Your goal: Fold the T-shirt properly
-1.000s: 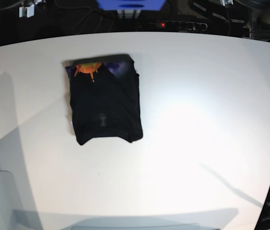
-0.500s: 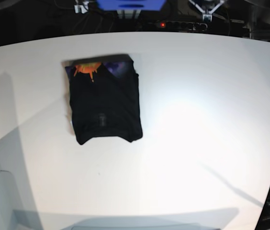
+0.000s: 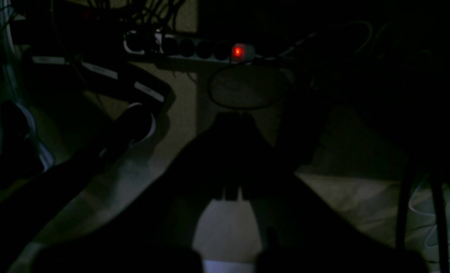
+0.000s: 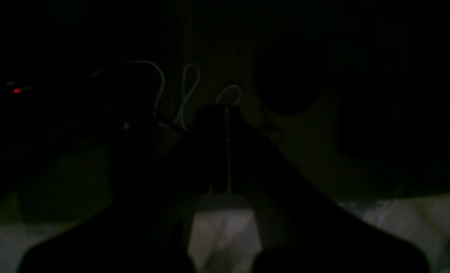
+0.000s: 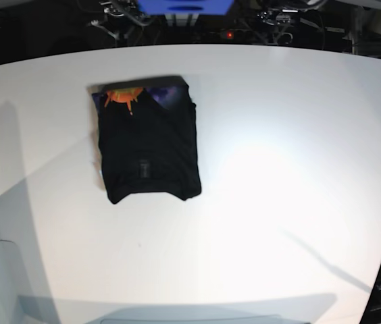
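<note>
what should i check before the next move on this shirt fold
1. T-shirt folded into a compact rectangle: ok.
2. Shirt fully on the table, away from its edges: ok.
3. Print strip showing only at the far end: ok.
4. Left tool shut, holding nothing: ok.
5. Right tool shut, holding nothing: ok.
6. Both arms off the table, nothing touching the shirt: ok.

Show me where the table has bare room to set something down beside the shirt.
The folded T-shirt lies in the far part of the white table, on the base view's left half. Bare surface runs from its right edge to the table's right rim, and across the whole near side below its hem. A narrower bare strip lies on its left. Crowded only behind the far rim: cables and a power strip.
</note>
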Controlling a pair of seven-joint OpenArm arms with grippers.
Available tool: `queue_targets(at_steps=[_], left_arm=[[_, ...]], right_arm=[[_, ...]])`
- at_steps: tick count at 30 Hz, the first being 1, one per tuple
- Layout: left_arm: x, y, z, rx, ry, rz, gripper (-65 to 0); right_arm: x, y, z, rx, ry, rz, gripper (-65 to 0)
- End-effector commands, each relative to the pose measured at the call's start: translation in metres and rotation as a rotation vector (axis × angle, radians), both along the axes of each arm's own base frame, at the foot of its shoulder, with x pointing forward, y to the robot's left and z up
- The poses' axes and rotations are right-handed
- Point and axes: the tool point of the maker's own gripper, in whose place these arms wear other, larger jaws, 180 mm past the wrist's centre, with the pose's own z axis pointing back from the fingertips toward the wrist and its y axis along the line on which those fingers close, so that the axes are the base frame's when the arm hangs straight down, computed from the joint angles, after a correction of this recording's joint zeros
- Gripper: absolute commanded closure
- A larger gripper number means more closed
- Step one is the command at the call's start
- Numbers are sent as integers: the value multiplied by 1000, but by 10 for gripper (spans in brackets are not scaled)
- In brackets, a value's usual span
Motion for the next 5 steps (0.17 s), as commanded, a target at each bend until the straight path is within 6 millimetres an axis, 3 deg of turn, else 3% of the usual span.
queue_targets(at_steps=[1, 5], left_arm=[[2, 5, 0, 7, 22, -2, 0], [2, 3, -2, -3, 75, 2, 0]], right_arm=[[-17, -6, 0, -23, 33, -7, 0], [-15, 5, -1, -7, 29, -1, 0]])
